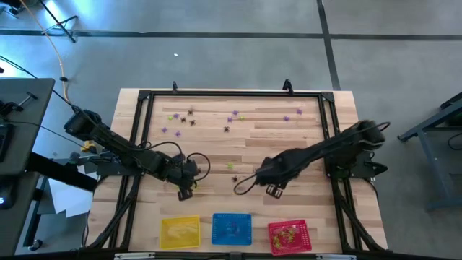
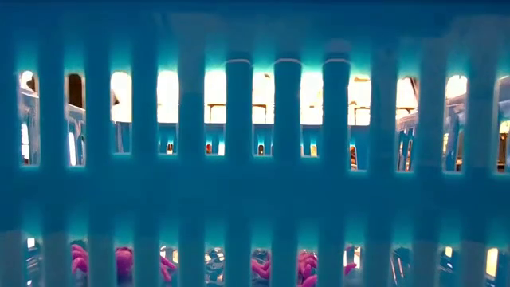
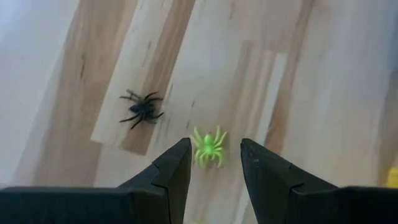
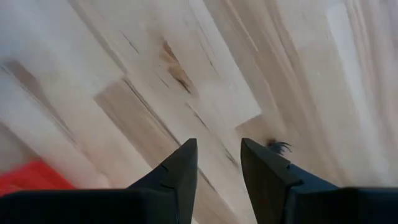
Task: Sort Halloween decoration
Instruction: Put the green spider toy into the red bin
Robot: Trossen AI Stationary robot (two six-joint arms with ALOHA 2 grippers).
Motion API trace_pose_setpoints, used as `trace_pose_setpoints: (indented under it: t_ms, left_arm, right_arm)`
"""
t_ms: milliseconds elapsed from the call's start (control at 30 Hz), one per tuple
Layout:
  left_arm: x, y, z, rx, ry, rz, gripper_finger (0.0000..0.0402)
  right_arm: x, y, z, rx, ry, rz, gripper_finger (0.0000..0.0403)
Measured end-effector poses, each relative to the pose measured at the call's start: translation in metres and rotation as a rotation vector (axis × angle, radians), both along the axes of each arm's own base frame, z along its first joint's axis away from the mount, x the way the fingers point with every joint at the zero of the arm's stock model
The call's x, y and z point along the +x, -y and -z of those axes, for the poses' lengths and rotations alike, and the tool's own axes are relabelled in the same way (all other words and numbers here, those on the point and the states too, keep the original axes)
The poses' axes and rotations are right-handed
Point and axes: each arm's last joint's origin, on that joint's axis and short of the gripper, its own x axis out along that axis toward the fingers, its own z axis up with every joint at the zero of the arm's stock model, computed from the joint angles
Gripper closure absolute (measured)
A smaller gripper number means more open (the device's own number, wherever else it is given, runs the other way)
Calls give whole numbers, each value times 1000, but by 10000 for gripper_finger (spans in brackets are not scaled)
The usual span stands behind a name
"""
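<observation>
The Halloween decoration is a scatter of tiny spiders on the wooden table (image 1: 303, 155). Purple, black and green ones, such as a purple one (image 1: 236, 113), lie toward the far edge. My left gripper (image 1: 186, 191) (image 3: 215, 140) points down at the near left, open. A green spider (image 3: 208, 148) lies on the wood just past its fingertips, in line with the gap. A black spider (image 3: 143, 109) lies beside it. My right gripper (image 1: 273, 189) (image 4: 218, 142) hangs open over bare wood at the near right, and a black spider (image 4: 278, 147) lies next to one finger.
Three square mesh baskets stand along the near edge: yellow (image 1: 179, 232), blue (image 1: 232, 228) and red (image 1: 289, 236), the red one holding yellow-green pieces. The blue basket's wall (image 2: 255, 183) fills the low view. A black frame (image 1: 231, 94) borders the table.
</observation>
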Motion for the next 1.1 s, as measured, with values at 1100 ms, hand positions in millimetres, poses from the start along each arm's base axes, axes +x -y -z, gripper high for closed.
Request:
trace_pose_setpoints:
  t_ms: [1100]
  left_arm:
    - [14,7,58,82,-230,5,304]
  right_arm:
    - [-28,7,-11,71,237,-10,285]
